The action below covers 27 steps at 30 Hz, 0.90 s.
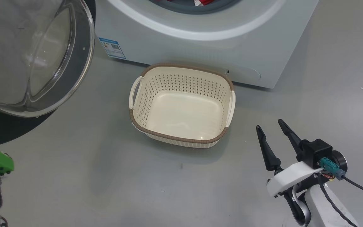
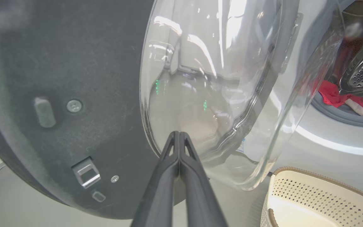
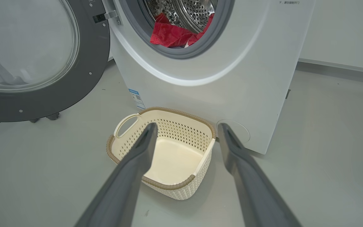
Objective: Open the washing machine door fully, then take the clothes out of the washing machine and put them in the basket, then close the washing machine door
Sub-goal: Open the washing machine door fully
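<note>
**A:** What took up the most room?

**B:** The white washing machine [image 3: 232, 78]. It stood on the grey floor [image 1: 74, 176] with its round mouth uncovered.

**A:** And the washing machine door [image 3: 36, 60]?

**B:** It stood open at the left of the head view. Its inner face and bulging glass bowl were turned toward the robot, with the dark rim all round.

**A:** Where was the basket [image 1: 181, 66]?

**B:** It sat upright on the floor just in front of the machine, below the opening. Its cream bottom was bare.

**A:** The clothes [image 3: 169, 34]?

**B:** Red fabric lay inside the steel drum [image 3: 197, 11], heaped at the lower lip against the grey gasket [image 3: 181, 54]. A white stripe showed in the left wrist view.

**A:** The grippers?

**B:** The right gripper [image 1: 269, 124] hung above the floor to the right of the basket. Its two fingers were spread wide with nothing between them, and in its own wrist view they framed the basket. The left gripper [image 2: 179, 134] had its fingers pressed together, gripping nothing. Its tip was close to the lower edge of the door's glass bowl, but I couldn't tell whether it touched.

**A:** Anything smaller?

**B:** A blue label [image 1: 112, 47] sat low on the machine's front, near the door. There was also a small metal latch [image 2: 86, 171] on the door's inner rim.
</note>
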Available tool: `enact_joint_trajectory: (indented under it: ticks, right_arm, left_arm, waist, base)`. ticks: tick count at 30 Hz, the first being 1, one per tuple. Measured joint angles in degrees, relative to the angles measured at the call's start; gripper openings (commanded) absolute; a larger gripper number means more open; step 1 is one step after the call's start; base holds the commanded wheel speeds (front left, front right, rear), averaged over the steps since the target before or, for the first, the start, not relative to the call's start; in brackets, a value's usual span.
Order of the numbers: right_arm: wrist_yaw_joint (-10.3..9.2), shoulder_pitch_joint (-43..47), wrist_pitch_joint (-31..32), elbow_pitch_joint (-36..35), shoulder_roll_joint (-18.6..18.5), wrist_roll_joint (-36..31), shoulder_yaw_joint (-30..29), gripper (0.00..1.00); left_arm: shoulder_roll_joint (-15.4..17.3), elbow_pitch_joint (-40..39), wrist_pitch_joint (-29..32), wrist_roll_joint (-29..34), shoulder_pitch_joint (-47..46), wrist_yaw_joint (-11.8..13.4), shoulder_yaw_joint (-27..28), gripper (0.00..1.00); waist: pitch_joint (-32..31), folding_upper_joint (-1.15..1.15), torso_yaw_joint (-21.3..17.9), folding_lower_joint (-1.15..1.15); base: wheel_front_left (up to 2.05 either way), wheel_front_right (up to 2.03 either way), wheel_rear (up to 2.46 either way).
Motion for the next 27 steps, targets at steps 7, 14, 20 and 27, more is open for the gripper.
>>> enact_joint_trajectory:
  ticks: [7,14,20,27]
  right_arm:
    - [0.03,0.02,-0.51,0.94,1.21,1.37,-0.45,1.00]
    - [0.04,0.10,-0.52,1.43,1.51,1.86,-0.62,1.00]
    - [0.04,0.41,-0.57,1.61,1.81,2.05,-0.86,1.00]
    - [0.03,0.48,-0.58,1.00,2.21,2.29,-0.93,1.00]
  left_arm:
    - [-1.72,-1.33,-0.18,2.64,2.60,-0.54,-3.63,0.00]
    - [-2.65,-3.26,-0.42,3.37,5.57,-1.03,-5.31,0.00]
    - [-3.79,-5.42,-0.71,4.49,8.32,-1.31,-6.90,0.00]
    - [-4.88,-8.38,-0.78,6.38,12.06,-1.40,-7.87,0.00]
  waist:
    - [-3.65,0.00,-1.25,0.00]
    - [-6.31,0.00,-3.24,0.00]
    - [-8.59,0.00,-5.92,0.00]
    - [-10.63,0.00,-9.63,0.00]
  base:
    - [0.00,0.00,0.00]
    - [0.00,0.00,0.00]
    - [0.00,0.00,0.00]
    - [0.00,0.00,0.00]
